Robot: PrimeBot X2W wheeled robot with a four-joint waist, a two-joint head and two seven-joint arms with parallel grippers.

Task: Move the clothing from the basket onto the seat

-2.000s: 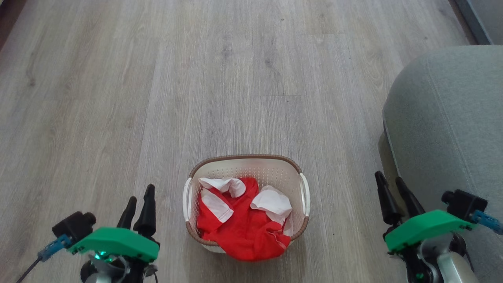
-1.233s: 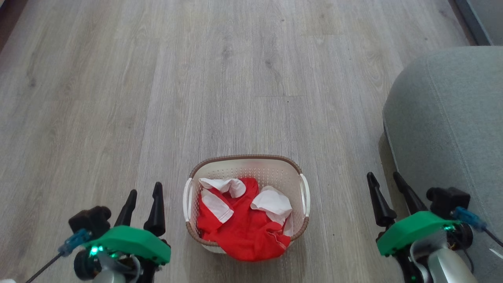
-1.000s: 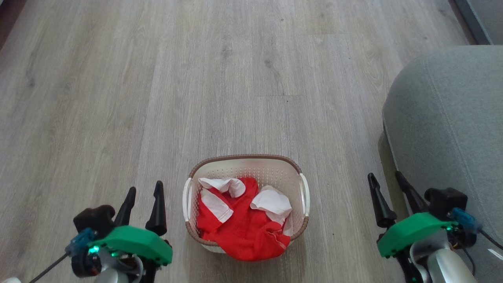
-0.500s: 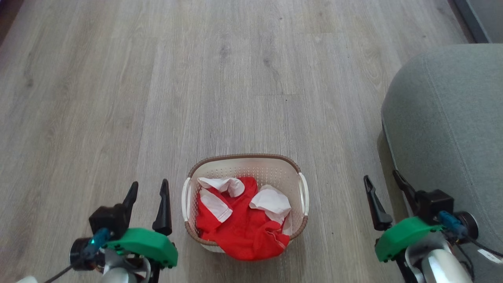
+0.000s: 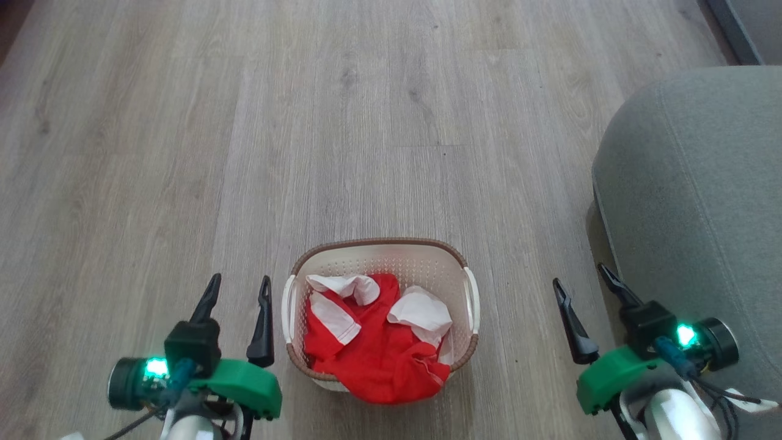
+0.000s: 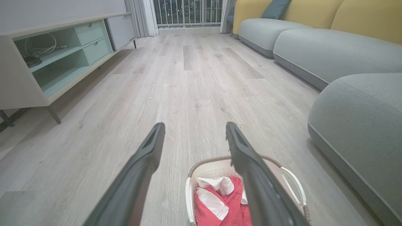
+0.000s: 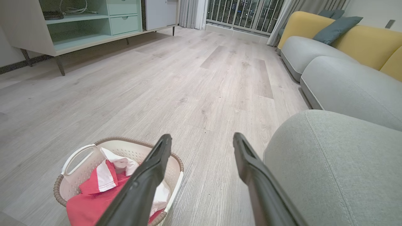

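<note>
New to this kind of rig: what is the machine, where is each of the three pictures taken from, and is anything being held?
It is a wheeled robot with two arms. The top-down picture comes from a camera on its head; the other two come from cameras on its wrists, each looking along that arm's two dark fingers. In the head view the left gripper is at lower left and the right gripper at lower right, both open and holding nothing. Between them, on the wooden floor, stands a cream basket of red and white clothing. The grey-green seat is on the robot's right.
</note>
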